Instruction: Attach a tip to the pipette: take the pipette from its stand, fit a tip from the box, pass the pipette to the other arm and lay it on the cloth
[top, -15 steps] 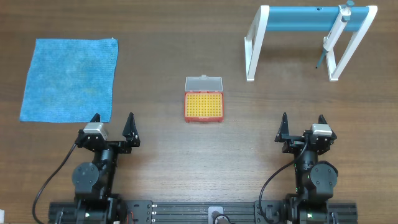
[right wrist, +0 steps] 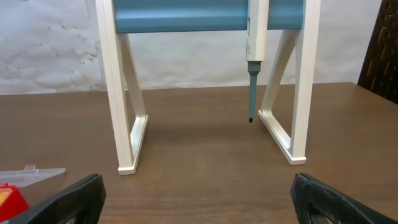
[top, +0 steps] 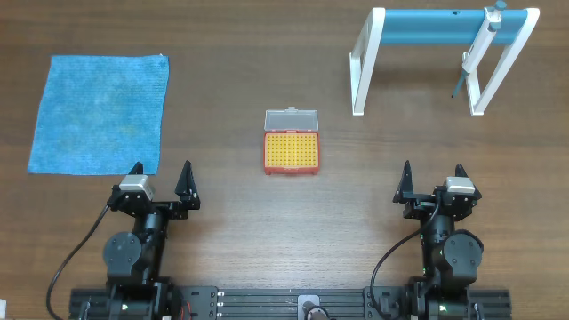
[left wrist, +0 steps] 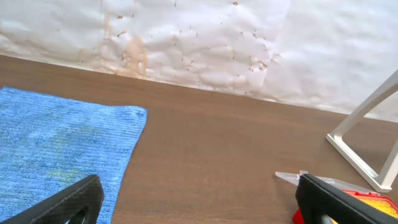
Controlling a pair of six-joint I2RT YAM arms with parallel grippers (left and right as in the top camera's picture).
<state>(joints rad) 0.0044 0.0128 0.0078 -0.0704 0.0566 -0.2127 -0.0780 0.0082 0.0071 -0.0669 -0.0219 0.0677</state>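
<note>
Nothing is done yet: my left tool (top: 162, 167) and right tool (top: 433, 167) sit wide open and empty, the pipette (top: 478, 49) hangs on its stand (top: 427, 27), tip box (top: 291, 153) and cloth (top: 100, 114) untouched.

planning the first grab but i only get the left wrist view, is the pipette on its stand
Observer: Yes. The pipette hangs at the right end of the stand, nose down, clear of the table.
Operator: ok and which arm is placed to take it
Observer: The right end effector sits open, facing the stand from the pipette's side of the table.
</note>
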